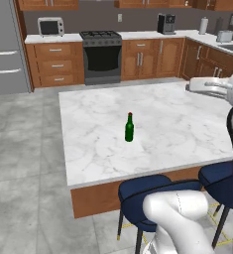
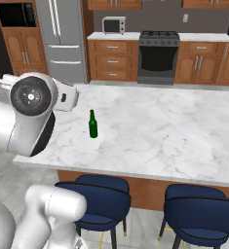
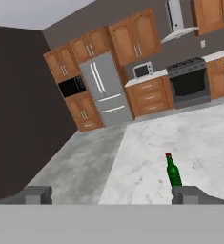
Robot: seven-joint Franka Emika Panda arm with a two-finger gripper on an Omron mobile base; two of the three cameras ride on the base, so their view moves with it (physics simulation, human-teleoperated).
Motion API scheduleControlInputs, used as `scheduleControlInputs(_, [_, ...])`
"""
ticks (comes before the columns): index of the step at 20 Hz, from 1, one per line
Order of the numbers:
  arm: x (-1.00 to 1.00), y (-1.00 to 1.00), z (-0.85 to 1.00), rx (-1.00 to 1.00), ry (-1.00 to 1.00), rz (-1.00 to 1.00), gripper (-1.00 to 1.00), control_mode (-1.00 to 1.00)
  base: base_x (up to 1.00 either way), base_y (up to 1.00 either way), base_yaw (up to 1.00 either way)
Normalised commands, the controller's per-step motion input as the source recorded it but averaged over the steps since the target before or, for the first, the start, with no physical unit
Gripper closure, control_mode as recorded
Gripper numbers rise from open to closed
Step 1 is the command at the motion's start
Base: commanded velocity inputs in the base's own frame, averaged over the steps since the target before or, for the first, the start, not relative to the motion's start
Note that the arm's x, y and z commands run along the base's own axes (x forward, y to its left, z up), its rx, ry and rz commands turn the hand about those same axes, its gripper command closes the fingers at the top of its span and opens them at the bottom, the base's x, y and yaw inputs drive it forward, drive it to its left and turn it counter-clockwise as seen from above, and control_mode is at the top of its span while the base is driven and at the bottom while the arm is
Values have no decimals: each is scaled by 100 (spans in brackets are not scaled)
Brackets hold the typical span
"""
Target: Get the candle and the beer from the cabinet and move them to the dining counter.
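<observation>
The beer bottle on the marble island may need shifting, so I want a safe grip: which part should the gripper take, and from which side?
Grip the beer around its wider green body, below the narrow neck and red cap. It stands upright and alone on the dining counter, so a level approach from the stool side looks best. The gripper is open, holding nothing.

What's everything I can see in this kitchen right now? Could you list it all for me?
beer: one, dark green with red cap, upright on the dining counter
dining counter: one, white grey-veined marble
stools: two, navy blue, at the counter's near edge
stove: one, black and grey, back wall
toaster oven: one, white, on the back worktop
fridge: one, grey, beside the drawers
coffee machine: one, dark, back worktop
gripper: one, dark tips, open, holding nothing
</observation>
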Motion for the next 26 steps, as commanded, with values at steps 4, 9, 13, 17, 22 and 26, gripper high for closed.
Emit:
scheduleControlInputs(4, [-95,0,23,-8,11,-17,-100,-100,0,0,0])
scheduleControlInputs(9, [-78,0,13,-13,11,-10,-100,-100,0,0,0])
scheduleControlInputs(13, [-51,0,8,-15,12,-3,-100,-100,0,0,0])
scheduleControlInputs(17, [-13,1,12,-10,15,0,-100,-100,0,0,0])
scheduleControlInputs(22, [0,23,4,-10,17,0,-100,-100,0,0,0])
scheduleControlInputs(26, [0,28,-5,-12,11,0,-100,-100,0,0,0])
